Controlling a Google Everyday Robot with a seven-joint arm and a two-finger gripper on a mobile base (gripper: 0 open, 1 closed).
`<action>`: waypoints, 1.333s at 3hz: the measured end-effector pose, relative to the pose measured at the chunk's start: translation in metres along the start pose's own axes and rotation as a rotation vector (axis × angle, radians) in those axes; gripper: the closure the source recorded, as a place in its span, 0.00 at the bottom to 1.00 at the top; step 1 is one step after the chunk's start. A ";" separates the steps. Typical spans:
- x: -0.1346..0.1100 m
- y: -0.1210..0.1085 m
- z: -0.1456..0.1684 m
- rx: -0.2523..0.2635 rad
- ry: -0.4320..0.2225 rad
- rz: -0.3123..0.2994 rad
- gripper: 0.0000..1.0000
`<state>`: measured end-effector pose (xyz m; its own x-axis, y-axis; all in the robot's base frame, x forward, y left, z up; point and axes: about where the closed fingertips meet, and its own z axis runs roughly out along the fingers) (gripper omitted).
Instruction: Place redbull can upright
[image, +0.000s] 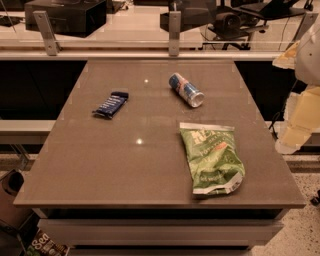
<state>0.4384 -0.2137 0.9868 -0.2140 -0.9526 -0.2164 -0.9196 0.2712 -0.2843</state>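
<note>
Nearest, at the front right of the brown worktop (115, 170), a crinkled green chip bag (212, 159) lies flat, its lower end close to the front edge. Off the worktop's right side, at about the height of the bag's top, hangs the robot's cream-coloured gripper (290, 142), clear of the surface and touching nothing; whether it is clenched or released cannot be told.

Farther back on the left lies a flat dark-blue snack bar wrapper (110, 104), set at a slant. Across from it, right of centre and a little deeper, the redbull can (186, 90) lies on its side, not upright. Its shiny silver end points toward the near right, and it sits just beyond the chip bag, apart from it.

Behind the worktop runs a pale rail (125, 50) with two metal posts.
</note>
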 end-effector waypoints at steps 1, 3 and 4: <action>-0.001 -0.001 -0.001 0.006 -0.006 0.003 0.00; -0.006 -0.025 -0.002 0.010 -0.148 0.189 0.00; -0.018 -0.039 0.000 0.007 -0.221 0.323 0.00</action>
<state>0.4782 -0.2076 1.0019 -0.4154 -0.7651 -0.4920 -0.8138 0.5542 -0.1747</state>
